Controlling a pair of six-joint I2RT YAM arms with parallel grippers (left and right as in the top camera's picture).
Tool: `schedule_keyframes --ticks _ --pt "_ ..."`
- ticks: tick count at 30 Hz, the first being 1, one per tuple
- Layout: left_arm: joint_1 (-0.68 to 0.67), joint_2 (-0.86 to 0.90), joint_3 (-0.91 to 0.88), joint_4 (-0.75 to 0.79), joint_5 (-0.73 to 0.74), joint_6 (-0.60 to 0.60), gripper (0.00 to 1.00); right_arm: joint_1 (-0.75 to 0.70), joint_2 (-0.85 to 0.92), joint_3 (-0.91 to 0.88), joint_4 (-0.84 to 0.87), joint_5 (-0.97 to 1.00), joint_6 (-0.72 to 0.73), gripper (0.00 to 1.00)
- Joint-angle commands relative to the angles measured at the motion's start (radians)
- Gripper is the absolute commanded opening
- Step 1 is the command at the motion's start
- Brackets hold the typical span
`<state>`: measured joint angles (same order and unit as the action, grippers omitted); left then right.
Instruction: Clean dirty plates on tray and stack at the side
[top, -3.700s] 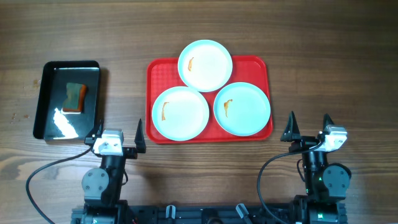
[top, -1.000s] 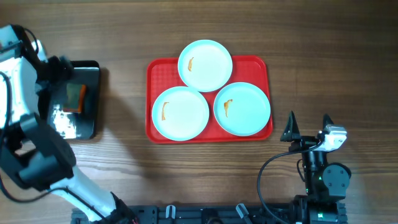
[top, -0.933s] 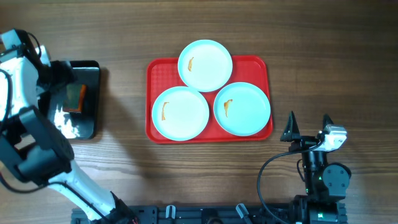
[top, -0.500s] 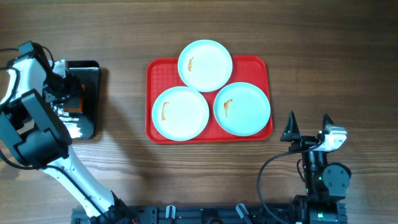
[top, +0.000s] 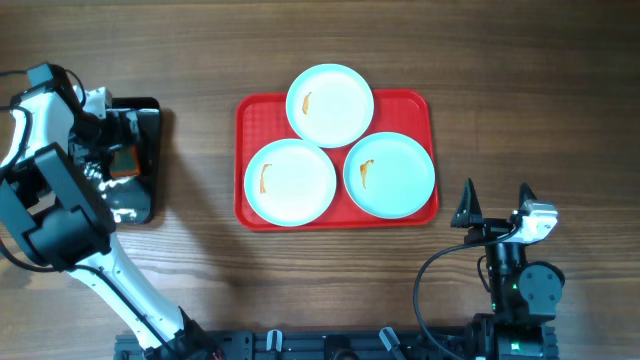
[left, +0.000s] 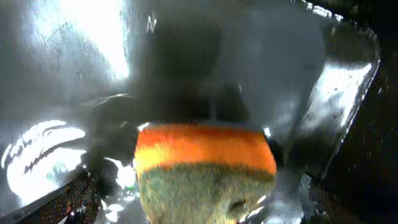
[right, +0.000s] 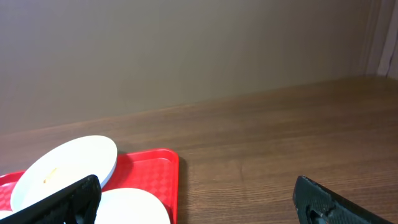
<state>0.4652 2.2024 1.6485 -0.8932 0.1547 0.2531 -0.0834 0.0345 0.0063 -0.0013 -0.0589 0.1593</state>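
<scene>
Three pale mint-white plates lie on the red tray: one at the back, one front left, one front right. Each has a small orange smear. My left gripper is down inside the black tray, open, with its fingers on either side of an orange and green sponge. The left wrist view shows the sponge close up on the wet black tray floor. My right gripper is open and empty, to the right of the red tray. The right wrist view shows two plates and the tray.
The black tray stands at the far left, apart from the red tray, with bare wood between them. Bare wooden table lies to the right of the red tray and behind it. Cables run along the front edge.
My left arm has swung from its rest place at the front out to the black tray and come down over the sponge. The right arm and the plates have not moved.
</scene>
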Motion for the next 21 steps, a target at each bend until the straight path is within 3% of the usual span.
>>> schedule_keyframes --ticks 1,2,6,7,10,12,16,18,21 --pt "0.005 0.035 -0.013 0.036 0.009 0.010 0.90 0.001 -0.005 -0.001 0.003 -0.001 0.004 1.00" --pt "0.005 0.037 -0.013 0.043 0.010 0.010 0.84 0.001 -0.005 -0.001 0.003 -0.001 0.004 1.00" --pt "0.003 0.074 -0.013 0.055 0.013 0.010 0.38 0.001 -0.005 -0.001 0.003 -0.001 0.004 1.00" --pt "0.003 0.082 -0.013 0.053 0.012 0.010 0.06 0.001 -0.005 -0.001 0.003 -0.001 0.004 1.00" --pt "0.003 0.079 -0.011 0.045 -0.037 0.008 0.04 0.001 -0.005 -0.001 0.003 -0.001 0.004 1.00" --pt "0.003 0.070 -0.011 0.031 -0.035 -0.001 1.00 0.001 -0.005 -0.001 0.003 -0.001 0.004 1.00" --pt "0.003 0.067 -0.011 -0.063 -0.036 -0.002 1.00 0.001 -0.005 -0.001 0.003 -0.001 0.004 1.00" --pt "0.003 0.067 -0.011 -0.117 -0.036 -0.002 0.66 0.001 -0.005 -0.001 0.003 -0.001 0.004 1.00" --pt "0.003 0.067 -0.011 -0.175 -0.036 -0.002 0.04 0.001 -0.005 -0.001 0.003 -0.001 0.004 1.00"
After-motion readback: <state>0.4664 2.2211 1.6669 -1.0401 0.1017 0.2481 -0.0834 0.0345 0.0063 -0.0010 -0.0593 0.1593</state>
